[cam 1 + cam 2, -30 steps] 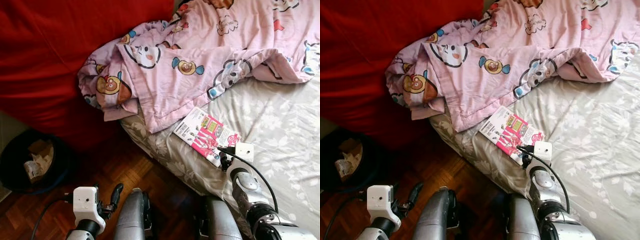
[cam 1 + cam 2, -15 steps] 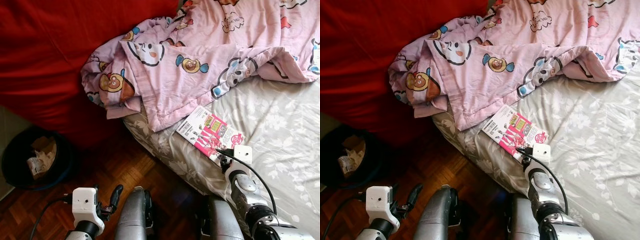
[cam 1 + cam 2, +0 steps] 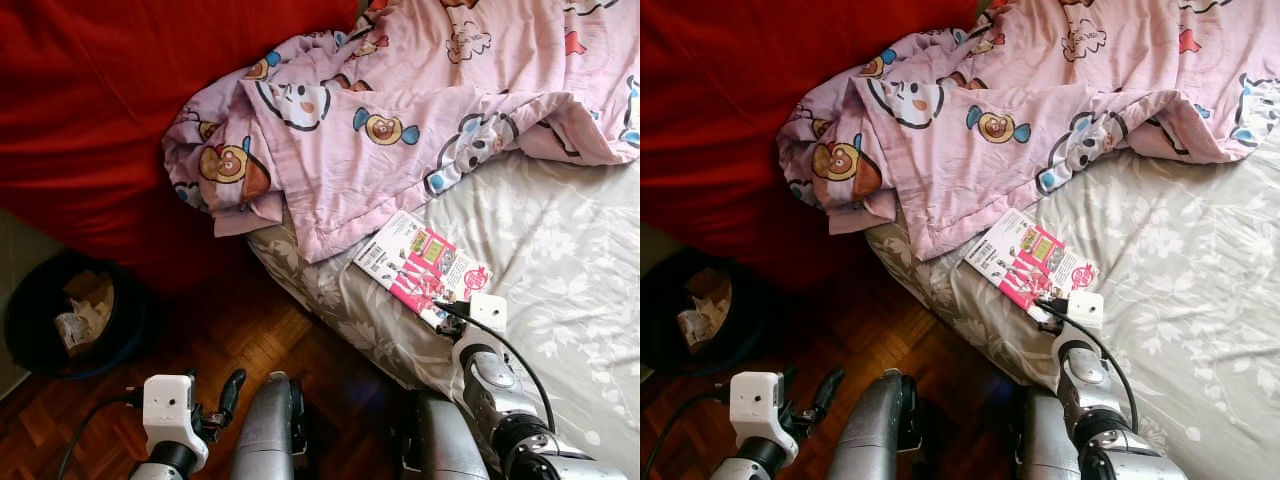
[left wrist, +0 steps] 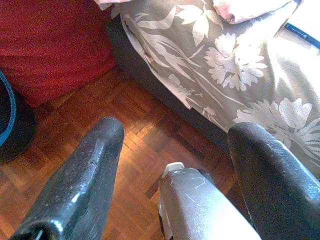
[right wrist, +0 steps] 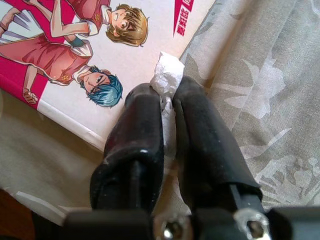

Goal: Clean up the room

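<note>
White paper scrap (image 5: pixel 167 75) pinched between the right gripper (image 5: pixel 167 97)'s nearly closed fingers, lying on the comic book (image 3: pixel 420 265) near the bed (image 3: pixel 560 260) edge; step in hand looks like picking litter off the bed; next move likely calls for lifting clear without dragging the book, then carrying to the dark bin (image 3: pixel 60 320) on the floor; right wrist view shows the scrap, which the head views cannot resolve; left gripper (image 4: pixel 175 155) idle over the parquet (image 4: pixel 140 125), fingers wide apart, holding nothing.
</note>
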Robot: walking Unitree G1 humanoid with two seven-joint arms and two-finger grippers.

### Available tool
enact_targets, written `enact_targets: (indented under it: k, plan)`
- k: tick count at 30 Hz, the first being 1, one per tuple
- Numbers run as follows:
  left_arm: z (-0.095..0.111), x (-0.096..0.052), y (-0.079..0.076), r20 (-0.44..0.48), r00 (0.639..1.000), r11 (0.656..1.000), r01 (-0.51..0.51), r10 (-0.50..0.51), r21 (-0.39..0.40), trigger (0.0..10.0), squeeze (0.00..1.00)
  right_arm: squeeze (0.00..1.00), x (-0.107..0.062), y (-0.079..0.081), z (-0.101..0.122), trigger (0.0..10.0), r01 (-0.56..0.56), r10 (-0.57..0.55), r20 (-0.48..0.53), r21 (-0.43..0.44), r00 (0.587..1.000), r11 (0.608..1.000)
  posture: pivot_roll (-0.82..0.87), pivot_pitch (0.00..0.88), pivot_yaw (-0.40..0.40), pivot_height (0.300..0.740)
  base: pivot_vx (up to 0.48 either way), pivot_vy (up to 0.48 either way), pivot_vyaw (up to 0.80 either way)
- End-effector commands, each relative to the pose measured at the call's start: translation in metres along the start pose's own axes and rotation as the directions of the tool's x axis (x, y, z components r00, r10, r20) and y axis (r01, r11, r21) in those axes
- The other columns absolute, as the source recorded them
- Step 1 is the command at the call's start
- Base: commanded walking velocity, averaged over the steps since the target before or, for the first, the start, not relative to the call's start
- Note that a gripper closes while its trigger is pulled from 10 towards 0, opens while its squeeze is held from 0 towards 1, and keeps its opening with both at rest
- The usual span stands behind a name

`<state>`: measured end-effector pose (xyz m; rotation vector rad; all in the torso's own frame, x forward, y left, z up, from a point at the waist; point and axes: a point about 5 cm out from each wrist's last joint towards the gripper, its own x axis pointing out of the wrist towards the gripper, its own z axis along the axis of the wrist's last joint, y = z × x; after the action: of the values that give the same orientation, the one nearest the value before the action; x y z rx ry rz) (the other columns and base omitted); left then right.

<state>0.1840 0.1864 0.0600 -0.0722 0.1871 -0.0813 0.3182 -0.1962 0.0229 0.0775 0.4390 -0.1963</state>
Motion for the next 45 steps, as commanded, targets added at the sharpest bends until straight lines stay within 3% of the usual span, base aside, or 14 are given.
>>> enact_targets:
  k: [1,11,18,26,27,28,38,45]
  plan:
    - [-0.009,-0.007,0.004,-0.053,0.998,1.000,-0.022,0.022,-0.002,10.0,0.00,0.00,-0.006,-0.002,-0.021,0.0,0.007,-0.006,-0.063,0.013,0.998,1.000,0.11,0.379,0.129,0.653,0.000,0.000,0.00]
    - [-0.013,0.019,0.001,-0.036,0.999,1.000,-0.022,0.022,-0.009,10.0,0.00,0.00,-0.010,-0.008,-0.019,0.0,0.016,-0.020,0.042,0.098,0.999,0.995,0.05,0.266,0.104,0.653,0.000,0.000,0.00]
    - [-0.018,0.042,0.003,-0.025,0.999,0.999,-0.027,0.026,-0.017,10.0,0.00,0.00,-0.021,-0.011,-0.027,0.0,0.012,-0.031,0.140,0.133,0.990,0.991,-0.02,0.134,0.084,0.653,0.000,0.000,0.00]
    - [-0.024,0.056,0.006,-0.032,0.999,1.000,-0.021,0.021,-0.010,10.0,0.00,0.00,-0.035,0.002,-0.037,0.0,-0.074,0.055,0.197,0.088,0.979,0.993,-0.06,0.062,0.091,0.653,0.000,0.000,0.00]
    - [-0.028,0.057,0.009,-0.038,0.999,1.000,-0.031,0.030,-0.003,10.0,0.00,0.00,-0.037,0.004,-0.041,4.0,-0.093,0.077,0.189,0.076,0.979,0.993,-0.07,0.047,0.091,0.653,0.000,0.000,0.00]
    - [-0.031,0.057,0.012,-0.044,0.998,0.999,-0.041,0.041,0.001,10.0,0.00,0.00,-0.039,0.005,-0.044,10.0,-0.107,0.095,0.181,0.060,0.979,0.992,-0.07,0.045,0.090,0.653,0.000,0.000,0.00]
    - [-0.059,0.049,0.027,-0.112,0.977,0.983,-0.182,0.179,-0.017,10.0,0.00,0.00,-0.043,0.014,-0.059,10.0,-0.258,0.257,0.090,-0.002,0.962,0.966,-0.09,0.000,0.059,0.653,0.000,0.000,0.00]
    - [-0.075,0.047,0.025,-0.166,0.967,0.979,-0.202,0.195,-0.027,10.0,0.00,0.00,-0.038,0.013,-0.067,10.0,-0.246,0.246,-0.002,-0.007,0.969,0.969,-0.07,0.000,0.044,0.683,0.000,0.000,0.00]
